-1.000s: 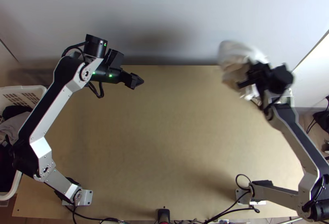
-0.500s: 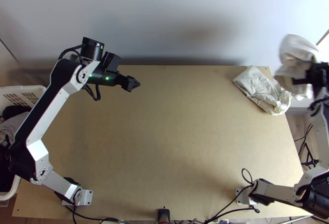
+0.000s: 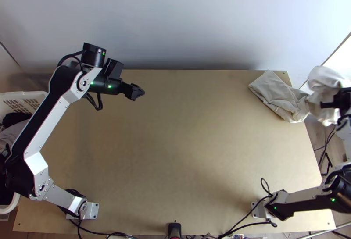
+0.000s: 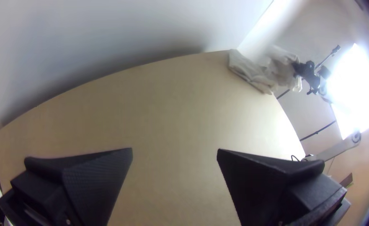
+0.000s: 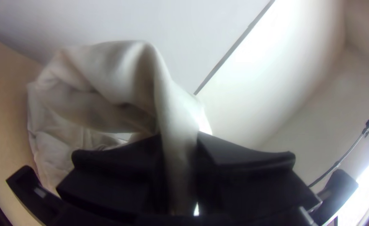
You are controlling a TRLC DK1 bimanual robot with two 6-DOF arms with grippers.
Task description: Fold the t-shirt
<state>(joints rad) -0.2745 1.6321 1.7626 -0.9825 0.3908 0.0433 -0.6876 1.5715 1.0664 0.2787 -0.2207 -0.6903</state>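
Left wrist view: I had L gripper (image 3: 139, 92) nearest, fingers released & wide apart over the tbl (image 3: 175, 151). Beyond, pale cloth (image 3: 277, 95) lay rumpled at the far R corner; just past the R edge, R gripper (image 3: 324, 105) had its fingers grasping the bunched t-shirt (image 3: 325, 79). I couldn't tell if both were 1 pc.

Top view: from high over the near edge of the table (image 3: 175, 151) (6 o'clock), facing steeply down. Left wrist view: from about 11 o'clock, closer in, facing across the tabletop with the wall (image 4: 109, 29) beyond. Right wrist view: from about 2 o'clock, close behind pale cloth (image 5: 109, 79), facing the wall. Shared by all: cloth, table's 2 o'clock side.
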